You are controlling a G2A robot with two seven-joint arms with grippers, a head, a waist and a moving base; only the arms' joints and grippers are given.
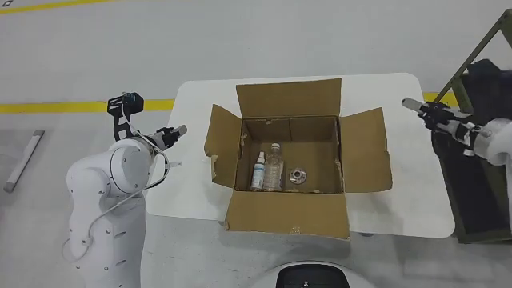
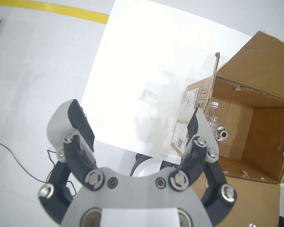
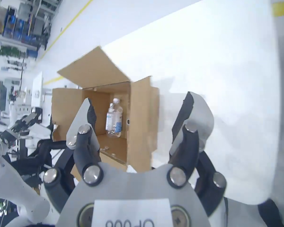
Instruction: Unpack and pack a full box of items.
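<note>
I logged left gripper [image 2: 135, 109] released and empty, right gripper [image 3: 138, 99] likewise; the open box [image 1: 288, 212] sat between them, bottles [image 1: 274, 170] inside.

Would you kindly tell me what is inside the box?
A clear bottle, a blue-labelled bottle and a metal flange. The near wall of the box hides the floor strip just behind it.

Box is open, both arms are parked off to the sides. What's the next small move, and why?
Likely bring the left pincer over the box toward the clear bottle. It and the right pincer are open and empty, the box is open, and the bottle lies flat on the left arm's side.
</note>
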